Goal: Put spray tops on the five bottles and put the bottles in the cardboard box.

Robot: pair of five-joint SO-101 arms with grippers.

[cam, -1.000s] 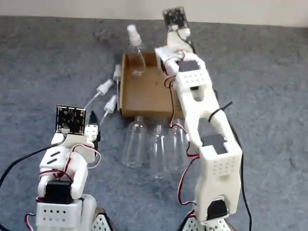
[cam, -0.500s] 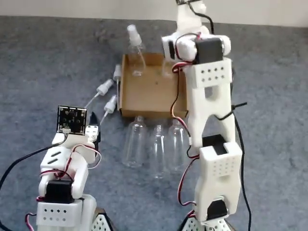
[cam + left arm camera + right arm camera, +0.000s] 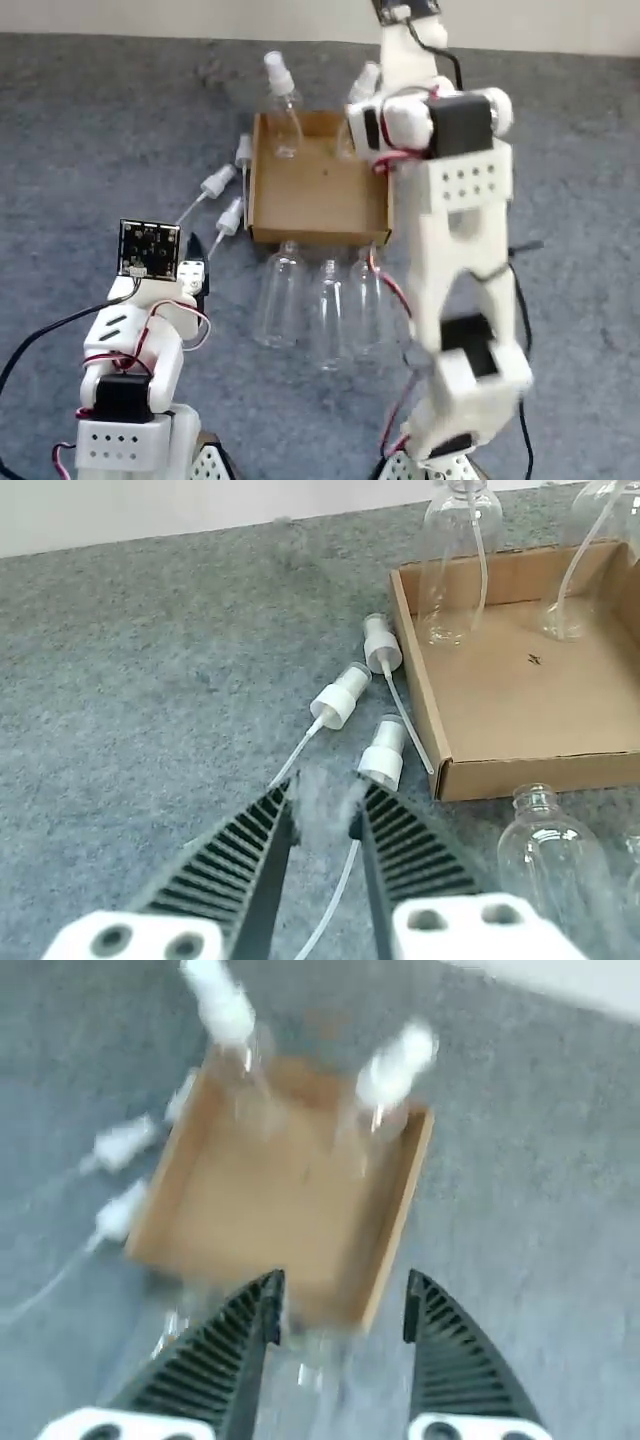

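Cardboard box [image 3: 310, 205] is a shallow brown tray-type thing w/ low walls, sitting on a grey felt-like surface [image 3: 90, 130].

2 clear plastic bottles w/ white spray tops fitted stand upright inside it, along its far wall. Capped bottle 1 [image 3: 284, 115] is in the far corner on the left arm's side. Capped bottle 2 [image 3: 358, 100] is toward the other far corner, partly behind the right arm. Thin dip tubes run down inside both.

3 more clear bottles w/o tops are on the surface just outside the box's near wall, side by side, open necks toward the box: bare bottle 1 [image 3: 278, 295], bare bottle 2 [image 3: 328, 315], bare bottle 3 [image 3: 365, 305].

3 loose white spray tops w/ long thin tubes lie just outside the box's wall on the left arm's side: top 1 [image 3: 243, 150], top 2 [image 3: 215, 183], top 3 [image 3: 230, 215].

Left end effector [image 3: 320, 815] is low, just short of top 3. Its fingers are only a narrow gap apart w/ nothing between em.

Right end effector [image 3: 340, 1305] hangs above the box's near wall, fingers partly open, empty.
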